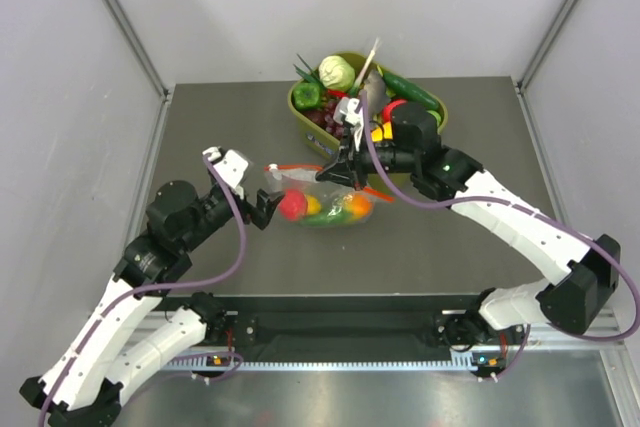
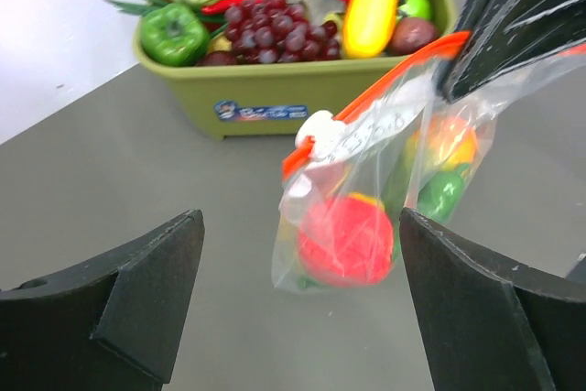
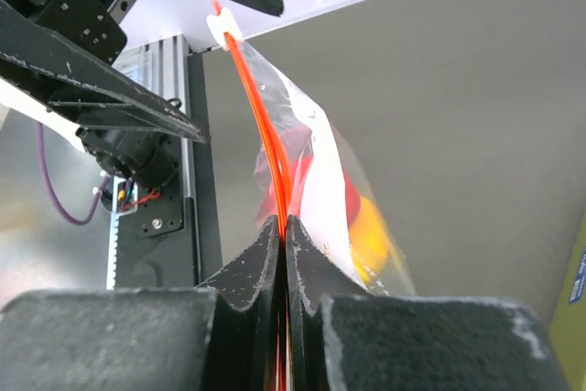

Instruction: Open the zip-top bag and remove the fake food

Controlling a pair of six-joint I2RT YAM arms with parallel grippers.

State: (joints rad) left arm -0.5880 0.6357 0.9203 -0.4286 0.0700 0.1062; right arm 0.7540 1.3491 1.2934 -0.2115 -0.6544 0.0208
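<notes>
The clear zip-top bag (image 1: 322, 197) hangs just above the table's middle, its orange-red zip strip (image 3: 265, 135) uppermost and its white slider (image 2: 318, 131) at the left end. Inside show a round red fruit (image 2: 348, 237), an orange-and-green fruit (image 2: 446, 146), a green piece (image 2: 441, 194) and something yellow (image 3: 371, 235). My right gripper (image 3: 286, 224) is shut on the zip strip and holds the bag up; it also shows from above (image 1: 338, 169). My left gripper (image 1: 266, 209) is open, its fingers (image 2: 151, 272) to either side, just short of the bag's left end.
An olive-green tub (image 1: 306, 122) stands at the back middle, filled with a pale cabbage (image 1: 337, 73), purple grapes (image 2: 270, 32), a green pepper (image 2: 172, 34) and other toy food. Grey walls close in the left, right and back edges.
</notes>
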